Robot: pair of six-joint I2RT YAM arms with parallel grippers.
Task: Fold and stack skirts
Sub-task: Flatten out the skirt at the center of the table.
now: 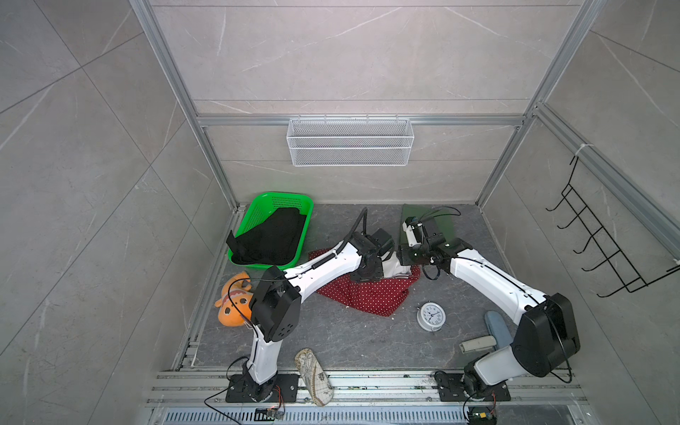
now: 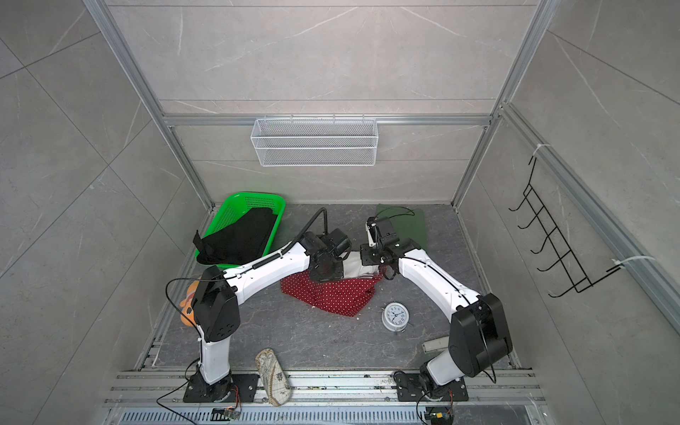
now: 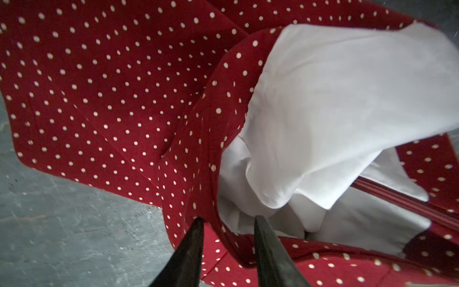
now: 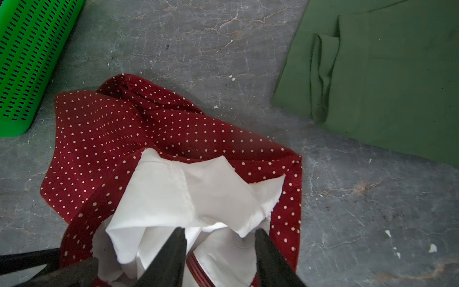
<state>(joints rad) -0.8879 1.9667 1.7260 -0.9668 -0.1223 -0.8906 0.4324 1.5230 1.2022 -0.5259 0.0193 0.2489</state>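
Left wrist view puts my left gripper [image 3: 227, 221] right at the waist of the red polka-dot skirt [image 3: 99, 99]. Its two fingers stand a little apart, with the red edge and some white lining [image 3: 335, 111] between them. I cannot tell whether they are biting yet. The right gripper [image 4: 218, 233] is spread over the same lining from the other side, with nothing visibly clamped.

The red skirt lies rumpled mid-table between the two arms. The dark green skirt [image 4: 385, 87] lies flat near the back right corner. The black skirt [image 1: 272, 235] sits in the green basket [image 1: 279, 194] at back left.

My worry is that the left fingers catch only the slippery lining. A lift would then pull the lining out of the waist and leave the outer cloth bunched, and the fold would come out crooked. The two claws also work just beside each other over one small patch of cloth, so closing in further could knock them together. Dragging the skirt forward could also sweep it into the alarm clock [image 1: 431, 315], which stands near its front edge.

In both top views the surface is a dark grey stone-patterned mat [image 1: 331, 338], speckled with pale crumbs that could cling to the fabric. Grey tiled walls in an aluminium frame enclose the cell. A white wire basket [image 1: 349, 141] hangs on the back wall and a black hook rack [image 1: 596, 239] on the right. An orange plush toy [image 1: 232, 305] lies at the left edge.
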